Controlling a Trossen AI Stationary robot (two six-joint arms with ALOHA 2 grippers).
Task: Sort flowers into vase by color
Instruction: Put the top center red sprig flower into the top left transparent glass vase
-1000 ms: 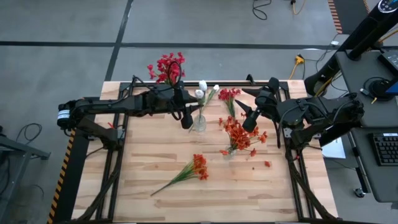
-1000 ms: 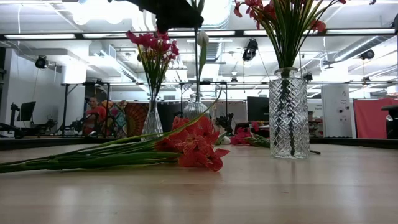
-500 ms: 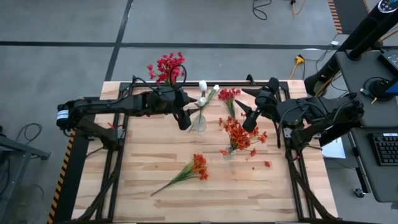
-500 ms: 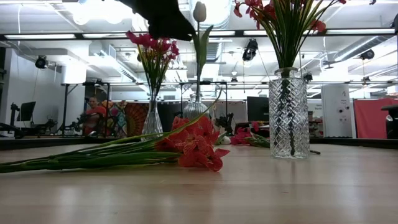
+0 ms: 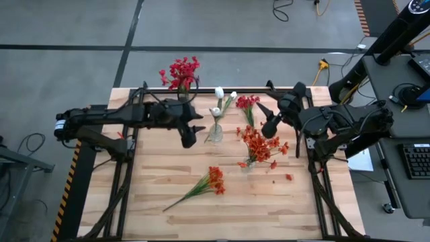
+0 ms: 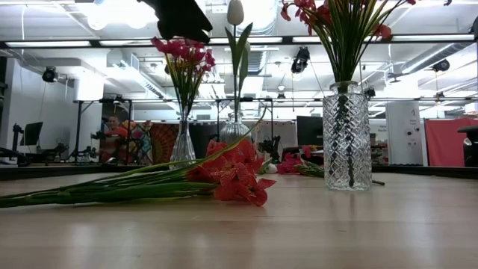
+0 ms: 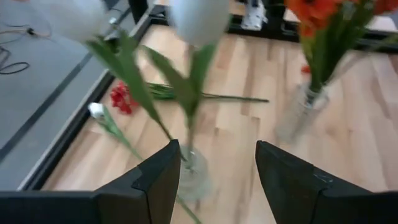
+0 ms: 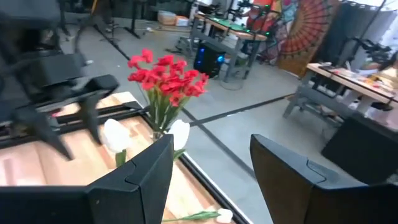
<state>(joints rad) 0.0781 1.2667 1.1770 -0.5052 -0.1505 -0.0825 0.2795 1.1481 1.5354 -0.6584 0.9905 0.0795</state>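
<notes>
My left gripper (image 5: 189, 136) hangs over the table just beside the small glass vase (image 5: 216, 133), its fingers (image 7: 155, 180) spread apart with nothing between them. Two white buds (image 5: 219, 92) stand upright in that vase on their green stalks. The crimson-red flowers (image 5: 180, 72) sit in a vase at the far edge of the table. The orange-red flowers (image 5: 261, 146) fill the cut-glass vase (image 6: 346, 134) nearer my right side. One more orange-red stem (image 5: 201, 187) lies flat on the wooden table (image 5: 161, 168), near the front, well apart from the vases. Another red stem (image 5: 246, 104) and a white bud (image 5: 233, 95) lie at the far edge. My right gripper (image 5: 263, 119) hovers by the orange-red bunch, fingers (image 8: 140, 180) parted and empty.
</notes>
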